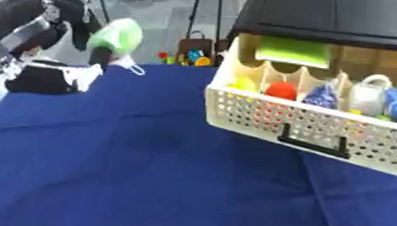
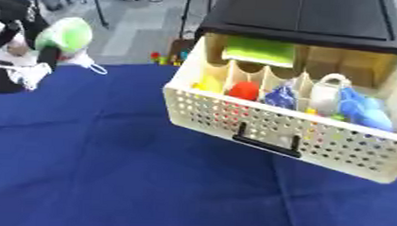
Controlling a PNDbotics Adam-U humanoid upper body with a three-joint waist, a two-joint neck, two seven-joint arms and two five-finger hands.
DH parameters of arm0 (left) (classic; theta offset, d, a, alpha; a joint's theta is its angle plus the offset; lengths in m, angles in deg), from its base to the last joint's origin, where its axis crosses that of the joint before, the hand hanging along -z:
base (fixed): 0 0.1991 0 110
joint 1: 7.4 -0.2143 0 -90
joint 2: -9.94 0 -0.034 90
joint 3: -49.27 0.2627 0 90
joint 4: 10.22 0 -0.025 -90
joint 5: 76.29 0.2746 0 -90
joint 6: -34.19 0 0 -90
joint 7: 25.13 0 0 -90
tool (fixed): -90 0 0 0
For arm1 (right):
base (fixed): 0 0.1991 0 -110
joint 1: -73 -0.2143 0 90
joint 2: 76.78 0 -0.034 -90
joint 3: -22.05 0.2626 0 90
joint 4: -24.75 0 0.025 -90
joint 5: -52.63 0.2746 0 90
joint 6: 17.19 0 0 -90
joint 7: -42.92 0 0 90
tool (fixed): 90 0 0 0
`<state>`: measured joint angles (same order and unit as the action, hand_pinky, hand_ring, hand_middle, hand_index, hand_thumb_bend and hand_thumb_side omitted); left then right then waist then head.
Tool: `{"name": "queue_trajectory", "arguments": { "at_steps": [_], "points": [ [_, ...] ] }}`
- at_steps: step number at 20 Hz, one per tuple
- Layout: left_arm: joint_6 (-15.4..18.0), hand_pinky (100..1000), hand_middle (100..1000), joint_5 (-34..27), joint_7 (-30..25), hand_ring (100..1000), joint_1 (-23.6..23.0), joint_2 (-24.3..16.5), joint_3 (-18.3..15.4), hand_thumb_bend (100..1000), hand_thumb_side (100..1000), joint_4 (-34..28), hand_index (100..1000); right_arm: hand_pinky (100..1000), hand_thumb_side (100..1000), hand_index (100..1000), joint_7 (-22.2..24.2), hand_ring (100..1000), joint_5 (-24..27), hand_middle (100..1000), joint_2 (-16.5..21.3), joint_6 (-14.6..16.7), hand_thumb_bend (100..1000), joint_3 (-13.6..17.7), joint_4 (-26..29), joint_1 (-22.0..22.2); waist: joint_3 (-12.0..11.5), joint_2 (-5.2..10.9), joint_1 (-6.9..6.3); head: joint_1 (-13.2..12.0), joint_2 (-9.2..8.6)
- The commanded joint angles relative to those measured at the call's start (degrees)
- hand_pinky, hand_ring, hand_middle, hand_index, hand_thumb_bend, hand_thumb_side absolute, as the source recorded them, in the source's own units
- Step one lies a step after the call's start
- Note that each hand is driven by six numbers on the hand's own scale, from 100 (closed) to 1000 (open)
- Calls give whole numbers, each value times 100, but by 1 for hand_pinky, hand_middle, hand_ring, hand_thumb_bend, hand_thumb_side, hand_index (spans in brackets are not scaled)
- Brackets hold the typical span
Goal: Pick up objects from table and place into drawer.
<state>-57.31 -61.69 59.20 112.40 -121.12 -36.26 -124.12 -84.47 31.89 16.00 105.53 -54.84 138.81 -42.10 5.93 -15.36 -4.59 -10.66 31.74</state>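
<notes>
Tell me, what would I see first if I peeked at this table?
You would first see the cream drawer on the right, pulled open and full of bright things: something yellow, a red ball, blue pieces. Up at the far left, the robot's left hand holds a soft green thing above the blue tablecloth.

One drawer (image 2: 234, 118), pulled open at 3 o'clock, one black handle (image 2: 267, 138) on its front. Inside: one yellow thing (image 2: 208, 83), one red ball (image 2: 245, 90), two blue things (image 2: 279, 97), one white cup-like thing (image 2: 328, 95), one green block (image 2: 258, 50). One green object (image 1: 118, 35) at 11 o'clock.
</notes>
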Motion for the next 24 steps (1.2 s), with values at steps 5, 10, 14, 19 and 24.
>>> {"name": "queue_trajectory", "arguments": {
  "at_steps": [5,10,14,19,24],
  "points": [
    [-191,140,330,-635,125,414,661,58,-154,100,317,-70,467,594,623,728,-144,595,-29,665,184,145,100,18,54,-21,0,146,-23,-80,184],
    [-218,150,334,-1029,53,421,1218,251,31,100,348,-70,472,594,625,728,-122,595,-13,666,186,143,100,-1,54,-16,25,162,-57,-134,232],
    [-245,163,337,-1221,-101,434,1591,433,288,100,360,-70,476,594,625,728,-102,595,4,666,188,145,100,-19,54,-25,55,168,-84,-160,266],
    [-378,171,334,-1171,-392,437,1916,625,689,100,364,-70,474,594,624,728,-66,595,37,669,197,156,100,-50,54,-65,109,158,-133,-200,294],
    [-488,177,328,-1273,-460,439,2134,879,880,100,393,-56,470,592,619,727,-54,595,74,680,226,187,100,-69,54,-140,177,155,-184,-251,268]
  ]
}}
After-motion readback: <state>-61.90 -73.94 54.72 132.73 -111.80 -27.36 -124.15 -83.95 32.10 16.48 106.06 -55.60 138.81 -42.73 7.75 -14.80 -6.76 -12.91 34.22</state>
